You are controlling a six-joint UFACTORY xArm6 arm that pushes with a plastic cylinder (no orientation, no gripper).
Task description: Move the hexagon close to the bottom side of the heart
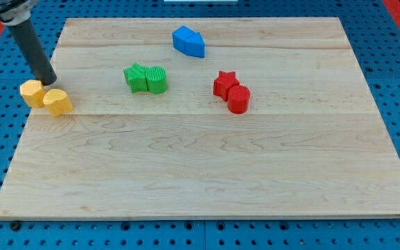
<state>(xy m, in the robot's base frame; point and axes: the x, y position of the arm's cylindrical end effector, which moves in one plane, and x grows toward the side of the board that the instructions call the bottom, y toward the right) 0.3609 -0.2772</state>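
Yellow hexagon [32,92] touching yellow heart [58,102] at board's left edge; my tip [49,81] just above both, rod upright; no claw.

A pale wooden board [207,167] with fine light-brown grain lines is seen, laid on a blue perforated table surface [394,62]. A yellow-orange hexagon block [31,92] and a yellow-orange heart block [58,102] are coloured alike. Two green blocks are shown, a green star-like block [137,76] and a green rounded block [156,80]. A red star block [225,83] and a red cylinder block [239,99] share one red. Two blue blocks are seen. The rod is dark grey down to my tip [49,81].
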